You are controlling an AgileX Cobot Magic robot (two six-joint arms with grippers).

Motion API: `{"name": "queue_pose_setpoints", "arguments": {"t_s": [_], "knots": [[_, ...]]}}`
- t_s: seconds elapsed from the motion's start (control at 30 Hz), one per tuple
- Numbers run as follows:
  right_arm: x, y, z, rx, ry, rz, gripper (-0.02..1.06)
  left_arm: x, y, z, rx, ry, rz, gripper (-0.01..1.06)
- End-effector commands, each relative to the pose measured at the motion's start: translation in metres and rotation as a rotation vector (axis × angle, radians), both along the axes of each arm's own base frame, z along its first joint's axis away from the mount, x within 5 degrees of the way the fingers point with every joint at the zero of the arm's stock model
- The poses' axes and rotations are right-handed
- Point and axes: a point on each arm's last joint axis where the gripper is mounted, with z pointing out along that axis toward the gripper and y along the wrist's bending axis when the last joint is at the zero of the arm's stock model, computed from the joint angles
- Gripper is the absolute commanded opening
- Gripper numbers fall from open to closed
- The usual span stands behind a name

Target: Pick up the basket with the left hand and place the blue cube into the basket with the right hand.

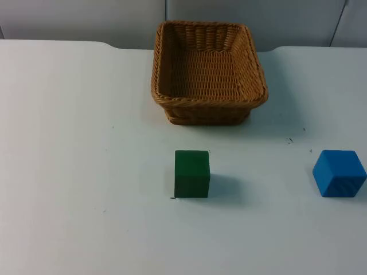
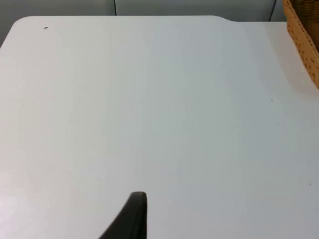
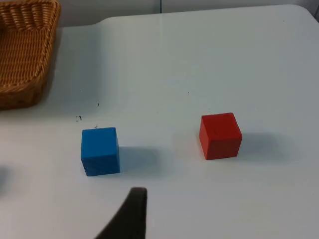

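Observation:
An empty brown wicker basket (image 1: pixel 209 71) stands at the back middle of the white table. The blue cube (image 1: pixel 339 173) rests on the table near the right edge, in front of and to the right of the basket. My left gripper (image 2: pixel 135 211) hovers over bare table to the left of the basket (image 2: pixel 304 35), well apart from it. My right gripper (image 3: pixel 133 209) hangs high above the table, well back from the blue cube (image 3: pixel 100 151), not touching it, with the basket (image 3: pixel 25 50) beyond. Neither holds anything that I can see.
A green cube (image 1: pixel 192 173) sits in the middle of the table in front of the basket. A red cube (image 3: pixel 220 135) lies to the right of the blue one. The grey partition wall (image 1: pixel 86 17) closes the table's far side.

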Motion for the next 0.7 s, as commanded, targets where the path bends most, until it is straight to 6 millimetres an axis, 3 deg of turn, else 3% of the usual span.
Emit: {"name": "queue_pose_setpoints", "arguments": {"t_s": [0.0, 0.3, 0.47, 0.67], "knots": [[0.001, 0.001, -0.002, 0.002, -0.003, 0.017, 1.01, 0.0, 0.0, -0.002, -0.002, -0.006, -0.001, 1.05], [0.001, 0.002, -0.002, 0.005, -0.005, 0.031, 1.01, 0.003, 0.0, -0.001, -0.002, 0.007, -0.001, 1.05], [-0.001, 0.004, 0.007, 0.02, -0.025, 0.041, 1.01, 0.009, 0.0, 0.01, -0.002, 0.019, -0.001, 1.05], [0.022, 0.005, 0.027, 0.047, 0.026, 0.056, 1.0, 0.028, -0.002, 0.029, -0.027, -0.024, -0.014, 1.05]]}}
